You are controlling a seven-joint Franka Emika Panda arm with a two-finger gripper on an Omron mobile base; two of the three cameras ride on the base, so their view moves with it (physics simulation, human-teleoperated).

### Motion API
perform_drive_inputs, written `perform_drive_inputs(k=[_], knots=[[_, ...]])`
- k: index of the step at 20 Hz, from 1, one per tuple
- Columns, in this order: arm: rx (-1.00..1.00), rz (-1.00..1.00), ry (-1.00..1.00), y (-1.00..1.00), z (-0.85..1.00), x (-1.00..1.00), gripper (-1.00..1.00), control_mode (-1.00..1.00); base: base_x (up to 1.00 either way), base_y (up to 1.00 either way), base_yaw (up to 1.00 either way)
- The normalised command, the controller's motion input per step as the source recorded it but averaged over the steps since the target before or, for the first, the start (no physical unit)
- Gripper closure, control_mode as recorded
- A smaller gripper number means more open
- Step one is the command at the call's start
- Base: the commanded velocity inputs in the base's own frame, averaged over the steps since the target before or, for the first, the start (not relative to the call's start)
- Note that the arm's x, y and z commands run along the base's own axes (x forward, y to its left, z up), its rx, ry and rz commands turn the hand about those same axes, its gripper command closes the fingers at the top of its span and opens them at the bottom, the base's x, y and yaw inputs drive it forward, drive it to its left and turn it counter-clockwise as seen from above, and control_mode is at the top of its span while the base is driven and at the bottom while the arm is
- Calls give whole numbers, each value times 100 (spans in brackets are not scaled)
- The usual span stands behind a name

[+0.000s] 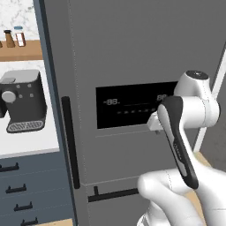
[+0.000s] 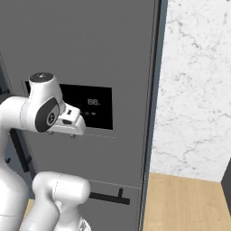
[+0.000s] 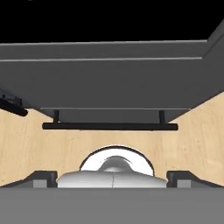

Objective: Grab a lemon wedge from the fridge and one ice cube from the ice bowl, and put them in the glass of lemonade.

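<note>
1. The gripper [image 2: 72, 128] is small and partly hidden by the arm, but I can tell that its fingers are spread.
2. The fridge [image 1: 132, 53] is shut, right in front of the gripper.
3. Its black panel [image 1: 132, 108] shows pale digits like "88".

You are in a home kitchen: tall dark grey fridge [image 1: 132, 66], coffee machine [image 1: 22, 100] on the white tabletop [image 1: 35, 141], blue-grey drawers [image 1: 31, 190] beneath, marble wall [image 2: 194, 90], wood floor [image 2: 185, 203].
</note>
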Motion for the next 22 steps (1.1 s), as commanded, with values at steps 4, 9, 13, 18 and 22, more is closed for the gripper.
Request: perform_drive_inputs(k=[4,9,13,18,22], knots=[[0,0,0,0,0,0,-100,100,-4,57,0],[0,0,0,0,0,0,-100,100,-14,100,0],[0,0,0,0,0,0,-100,100,-18,100,5],[0,0,0,0,0,0,-100,100,2,100,2],[0,0,0,0,0,0,-100,100,44,100,0]])
